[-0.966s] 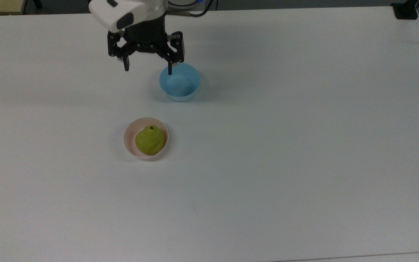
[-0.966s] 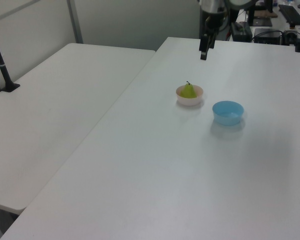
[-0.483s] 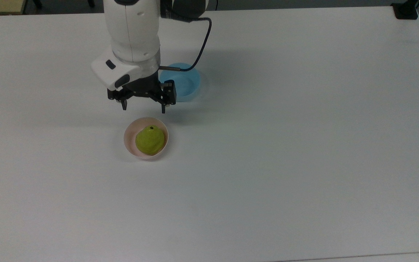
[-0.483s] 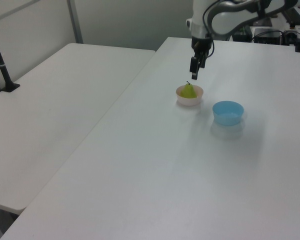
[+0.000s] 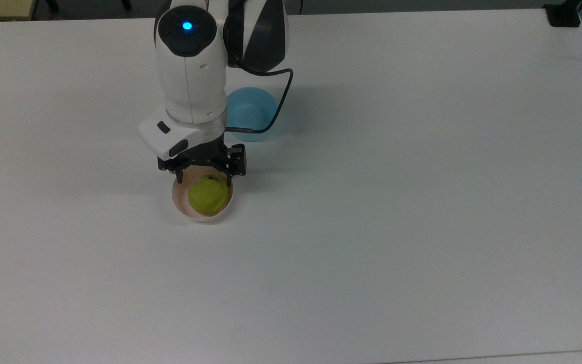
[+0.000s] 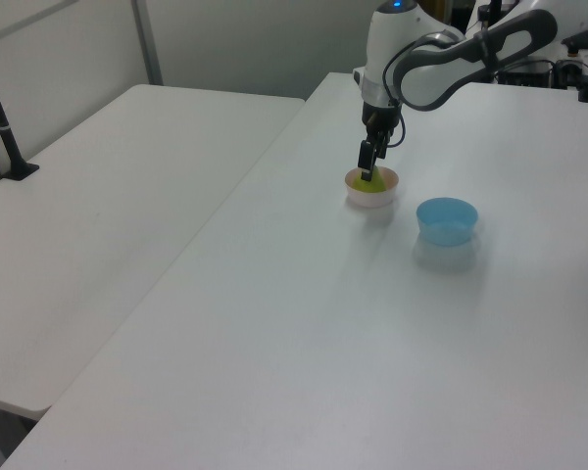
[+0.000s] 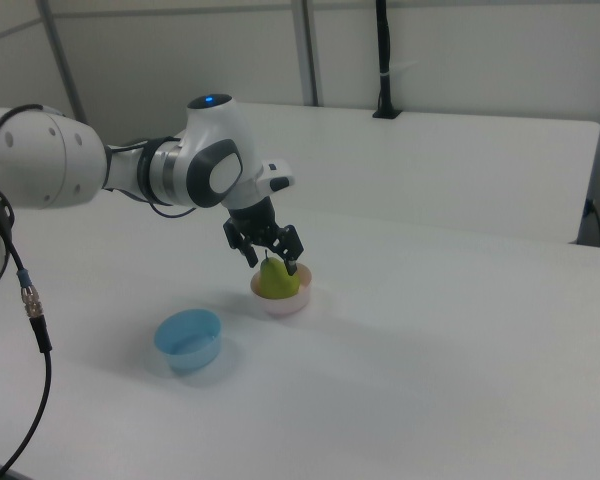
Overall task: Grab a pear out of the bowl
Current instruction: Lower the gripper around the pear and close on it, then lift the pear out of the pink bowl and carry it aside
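A yellow-green pear point(image 5: 209, 196) point(image 7: 276, 280) stands upright in the pale pink bowl point(image 5: 194, 213) point(image 6: 372, 196) point(image 7: 285, 301) on the white table. My gripper point(image 5: 204, 178) point(image 6: 369, 164) point(image 7: 272, 261) hangs open just over the pear's narrow top, one black finger on each side of it. In the right view the fingertips point(image 7: 293, 267) reach down to about the pear's upper part, with a gap left between them and the fruit. In the left view the near finger covers only a small part of the pear.
A light blue bowl point(image 5: 253, 108) point(image 6: 446, 219) point(image 7: 189, 338) stands behind the arm in the top view, partly covered by the wrist. A black cable point(image 5: 280, 101) loops off the wrist above it. A second white table point(image 6: 108, 186) adjoins on the left view's left.
The gripper has travelled from beside the blue bowl toward the top view's bottom edge and come down over the pink bowl, staying open. Pear and both bowls have not moved.
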Controlling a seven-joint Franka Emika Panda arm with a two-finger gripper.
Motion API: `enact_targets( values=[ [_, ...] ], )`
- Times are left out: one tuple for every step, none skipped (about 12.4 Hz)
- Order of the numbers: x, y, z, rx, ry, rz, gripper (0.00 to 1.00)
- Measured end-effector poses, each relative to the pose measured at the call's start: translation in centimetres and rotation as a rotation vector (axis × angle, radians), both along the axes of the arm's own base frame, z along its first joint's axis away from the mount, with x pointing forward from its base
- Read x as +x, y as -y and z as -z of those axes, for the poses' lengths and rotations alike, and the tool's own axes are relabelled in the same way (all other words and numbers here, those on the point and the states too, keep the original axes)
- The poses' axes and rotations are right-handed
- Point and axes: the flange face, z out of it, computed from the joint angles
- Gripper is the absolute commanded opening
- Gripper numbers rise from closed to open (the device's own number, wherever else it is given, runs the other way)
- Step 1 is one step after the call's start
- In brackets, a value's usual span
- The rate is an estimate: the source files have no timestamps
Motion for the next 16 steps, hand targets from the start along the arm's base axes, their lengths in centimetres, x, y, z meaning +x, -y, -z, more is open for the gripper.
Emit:
enact_targets(
  values=[
    [0.2,0.0,0.5,0.000,0.003,-0.001,0.84],
    [0.2,0.0,1.1,-0.005,-0.001,-0.004,0.80],
    [0.3,0.0,1.4,-0.009,-0.004,-0.008,0.72],
    [0.3,0.0,1.6,-0.013,-0.006,-0.010,0.60],
    [0.4,0.0,1.9,-0.018,-0.010,-0.013,0.52],
    [0.4,0.0,2.0,-0.020,-0.011,-0.014,0.44],
    [0.5,0.0,1.9,-0.022,-0.008,-0.016,0.38],
    [0.5,0.0,1.9,-0.023,-0.007,-0.017,0.31],
    [0.6,0.0,1.8,-0.023,-0.006,-0.020,0.30],
    [0.6,0.0,1.8,-0.024,-0.006,-0.022,0.30],
    [0.6,0.0,1.8,-0.024,-0.006,-0.022,0.30],
    [0.6,0.0,1.7,-0.024,-0.005,-0.022,0.30],
    [0.7,0.0,1.3,-0.024,0.002,-0.022,0.30],
    [0.8,0.0,0.9,-0.024,0.010,-0.022,0.30],
    [0.8,0.0,-0.2,-0.025,0.024,-0.021,0.30],
    [0.7,0.0,-1.0,-0.025,0.029,-0.020,0.30]
  ],
)
